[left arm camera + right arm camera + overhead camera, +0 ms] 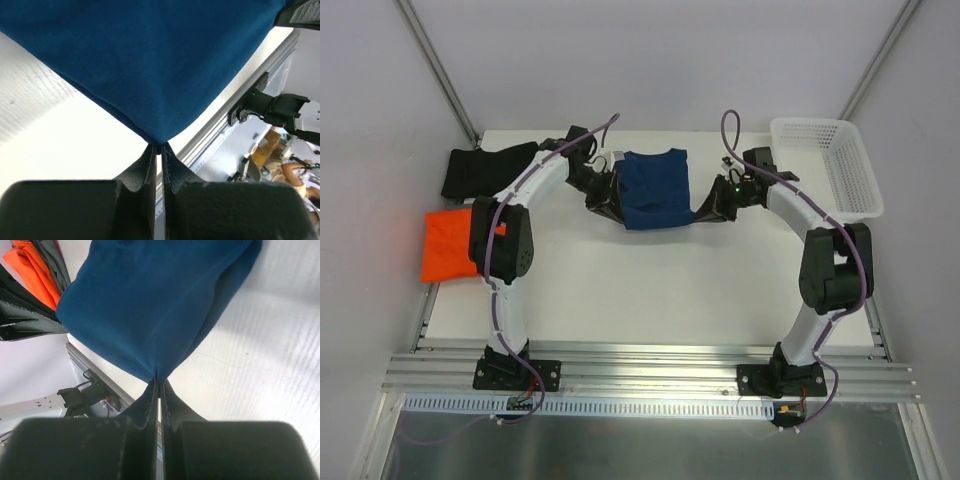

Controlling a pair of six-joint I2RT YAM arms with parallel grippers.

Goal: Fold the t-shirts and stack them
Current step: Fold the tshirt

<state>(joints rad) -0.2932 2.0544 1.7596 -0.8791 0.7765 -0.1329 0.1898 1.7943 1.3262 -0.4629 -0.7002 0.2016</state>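
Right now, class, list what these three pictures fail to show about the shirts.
Orange shirt: top view, right edge hidden behind the left arm.
Black shirt: top view, right end covered by the same arm.
Navy shirt: both wrist views, cut off by the frame edges.

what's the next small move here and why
Probably carry both pinched corners toward the far edge to fold it in half: the left hand and right hand are each shut on a near corner of the navy blue cloth t-shirt.
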